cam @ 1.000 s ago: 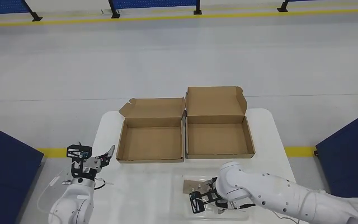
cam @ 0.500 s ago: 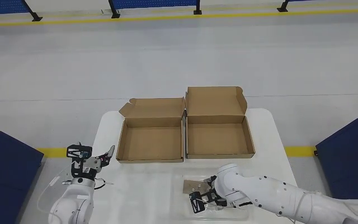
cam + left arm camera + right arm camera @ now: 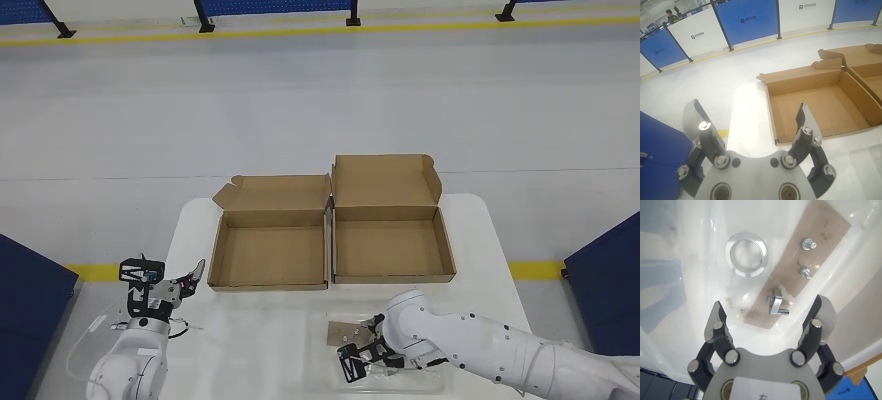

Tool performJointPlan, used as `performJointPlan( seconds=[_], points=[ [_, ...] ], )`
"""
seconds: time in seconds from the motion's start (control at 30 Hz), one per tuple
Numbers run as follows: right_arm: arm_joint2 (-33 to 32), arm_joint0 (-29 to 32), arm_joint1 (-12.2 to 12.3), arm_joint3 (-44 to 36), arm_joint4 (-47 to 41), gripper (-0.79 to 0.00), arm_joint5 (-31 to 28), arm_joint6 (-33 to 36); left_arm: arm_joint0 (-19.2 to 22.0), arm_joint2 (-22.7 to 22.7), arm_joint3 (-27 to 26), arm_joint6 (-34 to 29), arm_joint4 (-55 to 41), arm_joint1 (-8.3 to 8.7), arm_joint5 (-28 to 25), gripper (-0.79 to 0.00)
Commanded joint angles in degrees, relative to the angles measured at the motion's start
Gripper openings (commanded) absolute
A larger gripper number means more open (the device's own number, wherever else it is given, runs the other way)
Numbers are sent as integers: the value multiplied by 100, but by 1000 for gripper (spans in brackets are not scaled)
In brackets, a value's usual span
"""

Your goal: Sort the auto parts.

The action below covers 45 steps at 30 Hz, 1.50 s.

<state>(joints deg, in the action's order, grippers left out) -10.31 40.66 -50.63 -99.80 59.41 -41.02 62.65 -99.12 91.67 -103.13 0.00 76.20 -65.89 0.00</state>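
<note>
1. At the left end of the white worktop, the left gripper hovers above the surface with its fingers spread wide, holding nothing
2. To its right sits an open brown cardboard box with its lid folded back and nothing inside
3. A second open brown cardboard box, also with nothing inside, stands side by side with the first, their walls touching
4. In front of that second box, nearer the robot, is a shallow translucent white plastic tray holding the auto parts; the right gripper hangs over it with its fingers parted and nothing between them
5. In the tray, a wide silver metal ring lies flat on the bare floor; beside it, a brown card strip carries two small silver bolts and a small silver flanged plate with a pin, which is tipped on edge just ahead of the open fingers
6. These parts look stiff, smooth and probably slippery, small but dense; the flanged plate seems the likeliest pick and is best pinched across its flat faces, while the ring would need one finger inside its wall
</note>
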Motion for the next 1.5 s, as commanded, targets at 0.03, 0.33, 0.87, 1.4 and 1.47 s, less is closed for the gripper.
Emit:
performJointPlan(
  seconds=[0.03, 0.33, 0.87, 1.4, 1.47],
  points=[
    [-40, 12, -13, 28, -60, 0, -3, 57, 0, 0, 0, 0, 0, 0, 0, 0],
    [-45, 12, -30, 51, -53, 0, 52, 113, 0, 0, 0, 0, 0, 0, 0, 0],
    [-146, 120, -75, -72, 128, -431, 190, 251, 0, 0, 0, 0, 0, 0, 0, 0],
    [-124, 62, -159, 121, 57, -486, 211, 271, 0, 0, 0, 0, 0, 0, 0, 0],
    [-130, 70, -170, 161, 73, -486, 198, 259, 0, 0, 0, 0, 0, 0, 0, 0]
  ],
)
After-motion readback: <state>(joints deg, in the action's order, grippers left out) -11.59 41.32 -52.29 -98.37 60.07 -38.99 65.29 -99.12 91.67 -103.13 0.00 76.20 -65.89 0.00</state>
